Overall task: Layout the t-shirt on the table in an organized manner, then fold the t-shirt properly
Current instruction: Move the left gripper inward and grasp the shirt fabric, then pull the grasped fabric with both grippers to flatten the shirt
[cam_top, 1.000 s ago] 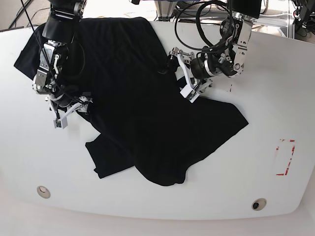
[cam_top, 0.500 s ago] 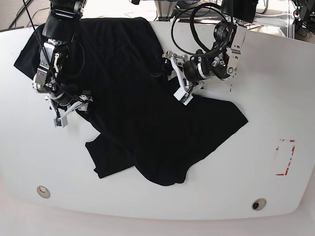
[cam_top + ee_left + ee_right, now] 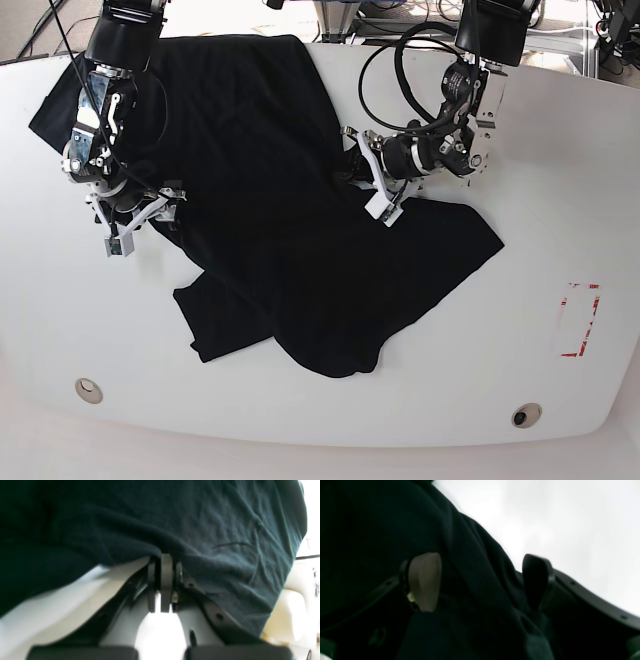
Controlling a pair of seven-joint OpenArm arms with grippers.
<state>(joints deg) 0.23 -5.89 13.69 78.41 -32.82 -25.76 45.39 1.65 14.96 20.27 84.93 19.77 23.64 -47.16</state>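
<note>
The t-shirt [image 3: 300,220] is a rumpled heap on the desk [image 3: 560,180], nothing folded yet; left claw [image 3: 163,562] clenched on its edge, right claw [image 3: 480,582] spread wide.

Black cables [image 3: 385,20] beyond far edge

From the left wrist, the left gripper [image 3: 163,562] has its jaws pressed together, pinching a fold at the edge of the black t-shirt [image 3: 212,530], which drapes across the top above the glossy white table [image 3: 62,600].
</note>
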